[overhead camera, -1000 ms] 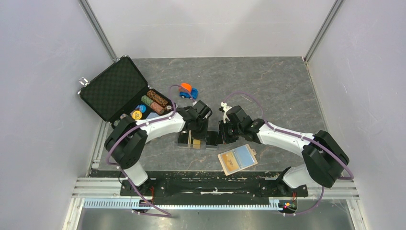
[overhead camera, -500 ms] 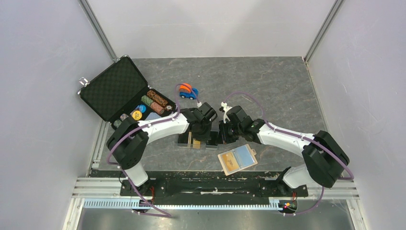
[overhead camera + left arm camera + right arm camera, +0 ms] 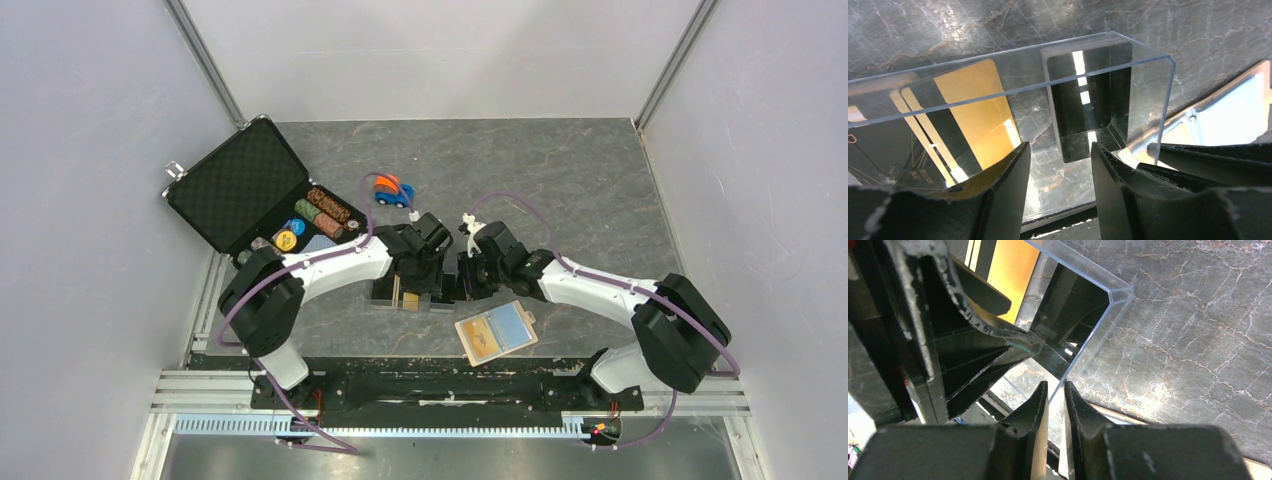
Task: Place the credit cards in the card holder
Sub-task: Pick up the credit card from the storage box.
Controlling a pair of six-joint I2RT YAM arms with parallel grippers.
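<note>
Credit cards (image 3: 973, 115), gold and black, sit in a clear box (image 3: 1148, 100) near the middle of the desk (image 3: 560, 180)'s near edge. Card holder (image 3: 496, 332) lies open just right of it. Left hand (image 3: 1060, 190) gapes over the box; right hand (image 3: 1054, 440) pinches its wall.

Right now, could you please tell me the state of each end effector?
Left end effector: open, at the clear box.
Right end effector: closed on the clear box's wall.

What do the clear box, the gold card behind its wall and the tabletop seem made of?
The clear rectangular box looks like rigid glossy plastic: transparent walls, bent corner, lamp reflections. The gold card with a black stripe is likely smooth plastic, given its glare. The dark grey veined tabletop looks like stone or stone-print laminate; unclear which.
</note>
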